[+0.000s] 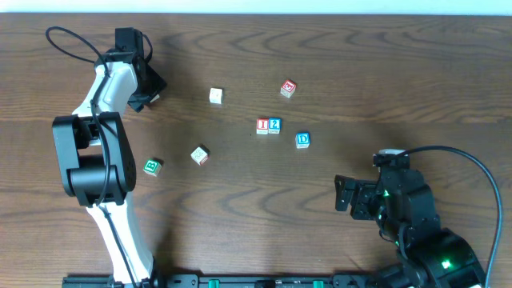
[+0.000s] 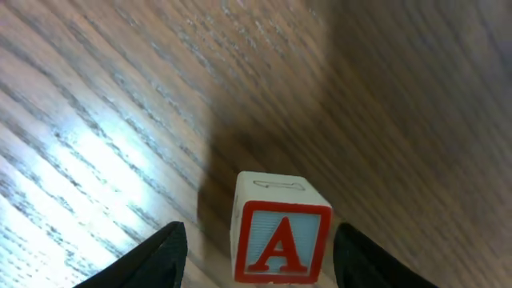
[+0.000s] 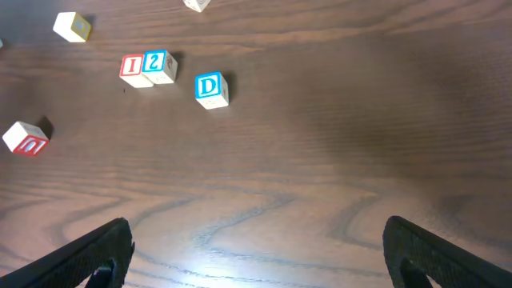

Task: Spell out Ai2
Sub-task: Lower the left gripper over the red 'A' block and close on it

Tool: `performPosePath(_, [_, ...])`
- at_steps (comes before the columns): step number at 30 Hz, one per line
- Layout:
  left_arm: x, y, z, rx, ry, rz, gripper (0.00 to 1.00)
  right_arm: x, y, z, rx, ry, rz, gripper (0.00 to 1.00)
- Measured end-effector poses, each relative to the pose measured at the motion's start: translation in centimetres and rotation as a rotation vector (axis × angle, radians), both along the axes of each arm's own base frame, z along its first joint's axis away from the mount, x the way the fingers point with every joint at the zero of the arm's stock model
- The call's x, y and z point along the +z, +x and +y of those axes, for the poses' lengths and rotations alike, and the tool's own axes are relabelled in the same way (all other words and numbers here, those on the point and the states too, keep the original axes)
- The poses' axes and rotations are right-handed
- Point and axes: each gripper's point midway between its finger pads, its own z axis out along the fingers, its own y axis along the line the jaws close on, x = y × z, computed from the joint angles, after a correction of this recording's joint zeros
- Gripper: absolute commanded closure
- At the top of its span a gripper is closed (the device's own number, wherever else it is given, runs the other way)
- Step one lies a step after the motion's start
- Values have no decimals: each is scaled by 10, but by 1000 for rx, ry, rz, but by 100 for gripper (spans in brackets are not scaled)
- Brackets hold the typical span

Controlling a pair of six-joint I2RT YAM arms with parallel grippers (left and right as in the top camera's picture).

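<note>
The table (image 1: 240, 208) is dark brown wood with a flowing grain. It shines pale where light strikes it in the left wrist view. A thin white strip runs along its far edge in the overhead view.

The blocks are small cubes with cream sides and coloured faces. The A block (image 2: 280, 240) stands upright on the table. It has a red letter on a pale blue field inside a red frame. It sits between the left gripper's (image 2: 258, 228) dark fingers (image 2: 160, 256), which stand apart with a gap on each side. This is at the table's far left. The overhead view shows only a small pale bit of the block there, as the gripper covers the rest.

The I block (image 1: 262, 126), red, and the 2 block (image 1: 274, 125), blue, touch side by side near the middle. The D block (image 1: 302, 140), blue, lies just beside them. A red block (image 1: 288, 89) and a cream block (image 1: 215, 96) lie farther back. A green block (image 1: 152, 166) and a tilted block (image 1: 200, 155) lie nearer the left arm.

The right gripper (image 3: 256, 232) hangs over bare wood with its fingers spread wide, holding nothing, well apart from the blocks.
</note>
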Motion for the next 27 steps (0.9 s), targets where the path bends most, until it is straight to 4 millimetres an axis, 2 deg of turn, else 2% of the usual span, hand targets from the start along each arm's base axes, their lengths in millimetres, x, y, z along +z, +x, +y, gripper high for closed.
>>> performPosePath(27, [0,1,0,2,-1,-5,60,0,0,0,0,0,0,1])
